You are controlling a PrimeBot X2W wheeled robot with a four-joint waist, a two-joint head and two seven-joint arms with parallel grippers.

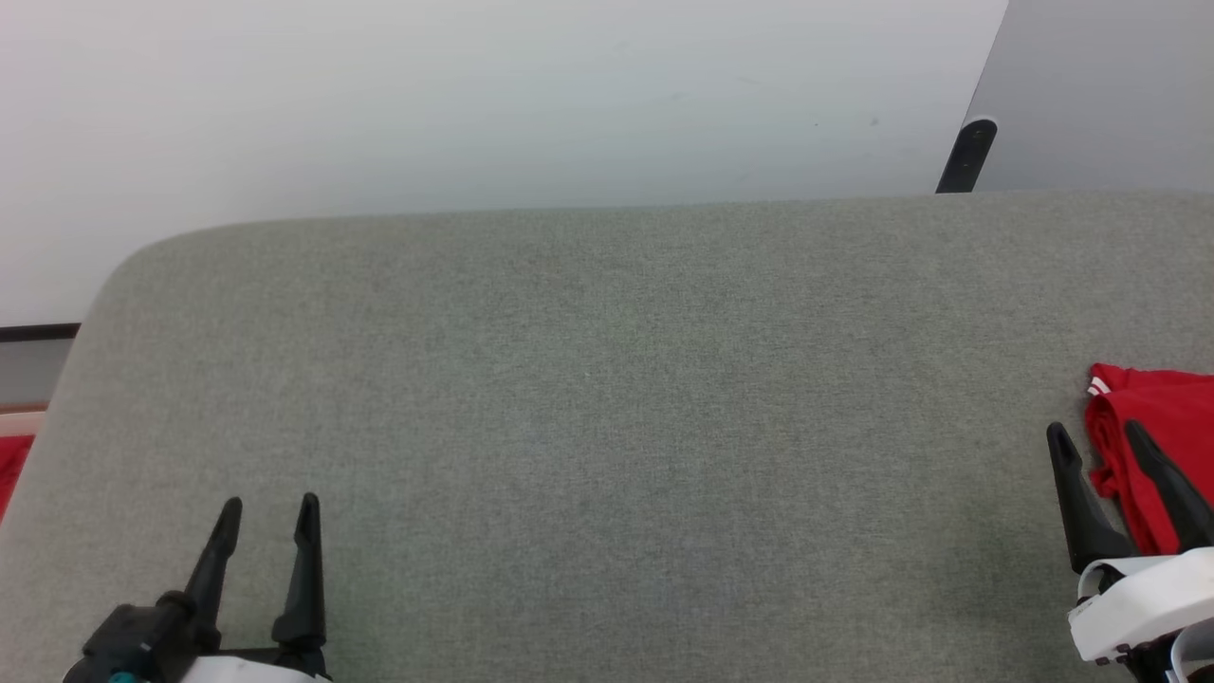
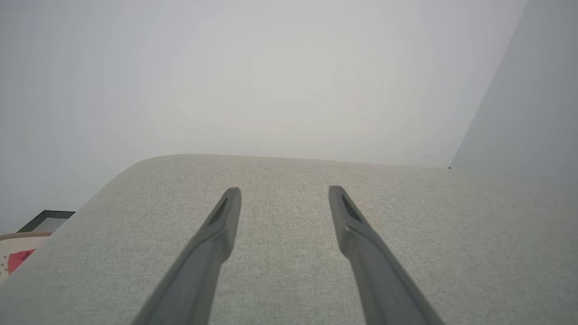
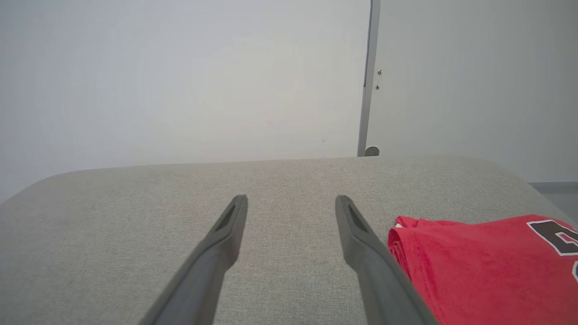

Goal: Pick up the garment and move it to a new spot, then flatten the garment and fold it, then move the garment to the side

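A plain white wall (image 1: pixel 474 95) stands behind a grey fabric-covered surface (image 1: pixel 607 398) with rounded corners. A greyer panel (image 1: pixel 1100 95) adjoins the wall at the right.

The garment (image 1: pixel 1162 417) lies folded at the right edge of the surface. The head view shows its red cloth and a short white stripe (image 1: pixel 1098 387). The right wrist view shows the garment (image 3: pixel 487 266) as a flat layered stack, with dark white-edged lettering (image 3: pixel 555 237) on top.

The right gripper (image 1: pixel 1095 432) hovers well above the garment's near left edge. Its fingers are spread wide with nothing between them (image 3: pixel 291 198). One finger shows just beside the folded edge in the head view, without touching it.

The left gripper (image 1: pixel 269 503) hangs over bare fabric at the lower left, well apart from the garment. It is likewise spread and empty (image 2: pixel 283 192).

A small red patch (image 2: pixel 18 259) shows beyond the surface's left corner.
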